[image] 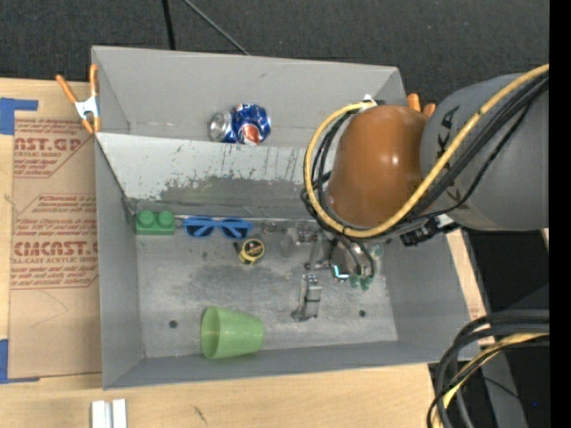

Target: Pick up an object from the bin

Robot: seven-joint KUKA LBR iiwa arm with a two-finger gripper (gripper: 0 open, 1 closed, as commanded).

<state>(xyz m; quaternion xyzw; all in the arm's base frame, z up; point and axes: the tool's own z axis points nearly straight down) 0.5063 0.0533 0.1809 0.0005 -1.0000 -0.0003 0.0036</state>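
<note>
Gripper: you see the gripper [309, 300] hanging low over the grey floor in the right half of the bin [116, 266], pointing down from under the wrist.
Gripper state: you cannot tell how far it is open, nor whether it has hold of anything.
Wrist: note the rounded orange cover [375, 163] directly above the gripper, ringed by looped yellow and black cables [314, 163].
Arm: the grey arm [500, 150] enters from the right, crossing the bin's right wall.
Nearest thing: a small round thing [252, 250], yellow and black, lies on the floor to the gripper's upper left, near it but apart.
Second nearest: a pale green cup [229, 333] lies on its side near the front wall, to the gripper's lower left, with its mouth turned to the left; it too is apart from the gripper.
Far edge of the floor: a pair of blue sunglasses [217, 228] lies along the foot of the sloped panel, just above and to the left of the small round thing.
Left end of that edge: a green block [154, 222] with two studs sits just beside the sunglasses, on their left.
Back of the bin: a crushed can [241, 125], blue, red and silver, rests behind the top edge of the slope, well apart from the gripper.
</note>
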